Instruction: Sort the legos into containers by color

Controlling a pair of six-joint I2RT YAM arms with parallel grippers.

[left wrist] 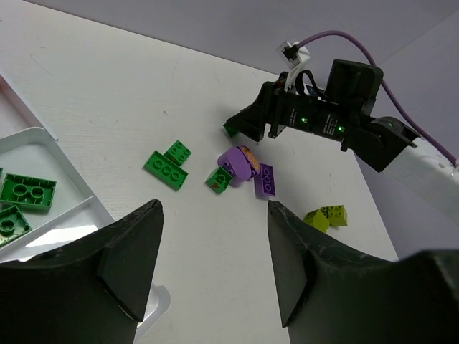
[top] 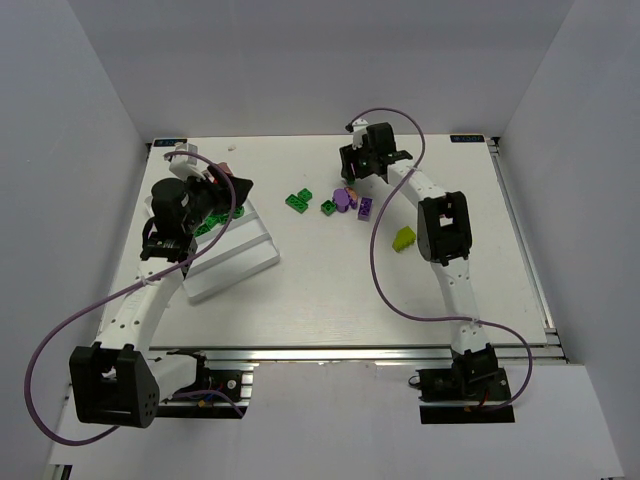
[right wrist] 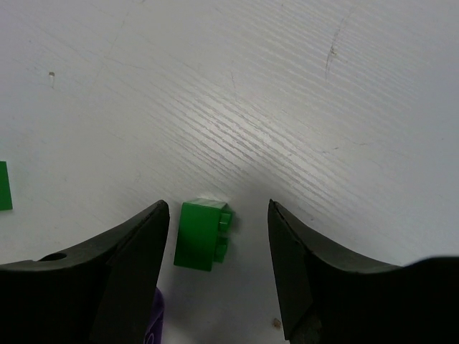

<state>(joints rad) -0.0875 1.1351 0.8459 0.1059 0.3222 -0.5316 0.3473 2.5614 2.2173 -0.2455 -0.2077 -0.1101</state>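
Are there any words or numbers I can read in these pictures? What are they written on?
No words or numbers can be read anywhere.
Left blue sticker, at the far left corner of the table: too small to read.
Right blue sticker, at the far right corner: too small to read.
Studs of the green brick in the tray: no letters can be made out.

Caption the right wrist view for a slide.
Open right gripper framing a small green brick on the white table, not yet grasped.
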